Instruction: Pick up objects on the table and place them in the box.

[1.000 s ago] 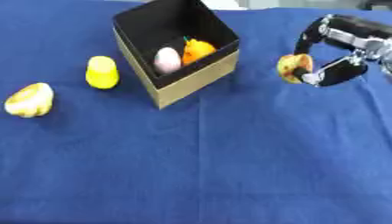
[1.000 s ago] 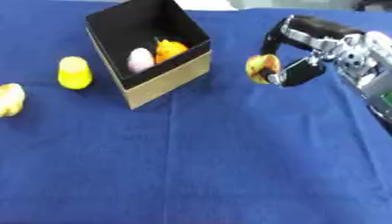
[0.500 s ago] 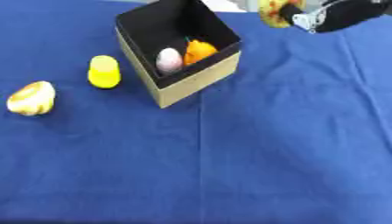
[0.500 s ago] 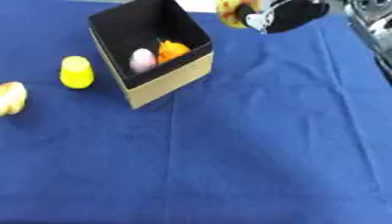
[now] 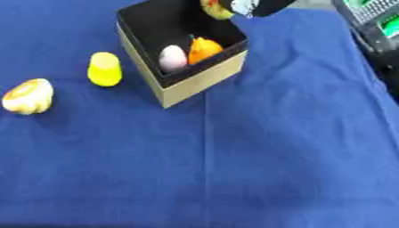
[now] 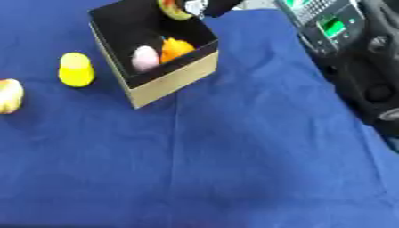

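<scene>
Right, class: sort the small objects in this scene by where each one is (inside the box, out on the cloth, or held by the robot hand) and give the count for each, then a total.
Inside the box: 2, a pink egg shape and an orange piece
On the blue cloth: 2, a yellow piece and a cream-yellow piece
Held by the right robot hand over the box: 1, a yellow-orange piece
Total: 5

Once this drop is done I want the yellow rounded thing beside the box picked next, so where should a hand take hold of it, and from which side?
Take the yellow object round its narrower upper part, coming from above or from its left. It seems to stand upright on the cloth, and the box wall rises close on its right, leaving little room for fingers there. Its left side looks free.
</scene>
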Controlling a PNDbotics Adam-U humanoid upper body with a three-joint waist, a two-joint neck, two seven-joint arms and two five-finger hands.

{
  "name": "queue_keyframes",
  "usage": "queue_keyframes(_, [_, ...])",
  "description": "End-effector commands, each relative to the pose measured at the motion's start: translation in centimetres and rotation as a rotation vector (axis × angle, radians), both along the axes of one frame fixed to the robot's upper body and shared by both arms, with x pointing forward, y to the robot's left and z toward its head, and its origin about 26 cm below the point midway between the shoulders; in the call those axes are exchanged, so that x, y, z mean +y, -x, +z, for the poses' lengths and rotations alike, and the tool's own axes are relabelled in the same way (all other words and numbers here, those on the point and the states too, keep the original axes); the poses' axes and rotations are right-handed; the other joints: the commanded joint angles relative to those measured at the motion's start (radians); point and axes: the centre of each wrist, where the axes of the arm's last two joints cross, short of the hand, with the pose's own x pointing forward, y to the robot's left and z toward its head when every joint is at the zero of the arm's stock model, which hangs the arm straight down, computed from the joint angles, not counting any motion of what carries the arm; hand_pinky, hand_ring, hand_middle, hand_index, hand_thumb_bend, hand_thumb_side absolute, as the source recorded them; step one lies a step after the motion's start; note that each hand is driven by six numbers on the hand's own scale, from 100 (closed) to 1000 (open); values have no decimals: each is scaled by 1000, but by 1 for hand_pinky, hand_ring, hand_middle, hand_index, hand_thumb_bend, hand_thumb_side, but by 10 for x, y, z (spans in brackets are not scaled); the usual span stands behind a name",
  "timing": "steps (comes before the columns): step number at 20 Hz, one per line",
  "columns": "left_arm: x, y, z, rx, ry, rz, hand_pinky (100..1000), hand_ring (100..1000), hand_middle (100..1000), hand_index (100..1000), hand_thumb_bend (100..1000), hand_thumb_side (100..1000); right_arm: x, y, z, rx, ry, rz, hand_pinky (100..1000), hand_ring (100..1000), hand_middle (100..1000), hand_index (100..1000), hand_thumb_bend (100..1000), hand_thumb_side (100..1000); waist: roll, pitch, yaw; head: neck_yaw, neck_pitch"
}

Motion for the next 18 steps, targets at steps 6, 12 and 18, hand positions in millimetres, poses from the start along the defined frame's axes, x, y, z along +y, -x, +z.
queue_keyframes(6, [1, 1, 10, -33, -18, -15, 775, 597, 557, 781, 122, 586, 3, -38, -17, 51, 39, -29, 789, 758, 596, 686, 319, 100, 5, -13, 10, -6, -16])
queue_keyframes(12, [0, 1, 10, -31, -17, -16, 775, 598, 557, 781, 120, 587, -1, -46, -22, 70, 84, -7, 807, 821, 719, 783, 472, 100, 8, -15, 5, 2, -14])
queue_keyframes(18, [2, 2, 8, -24, -17, -9, 775, 599, 557, 781, 119, 585, -6, -32, -11, 14, 57, 24, 801, 809, 697, 766, 453, 100, 17, -24, -8, 12, -6])
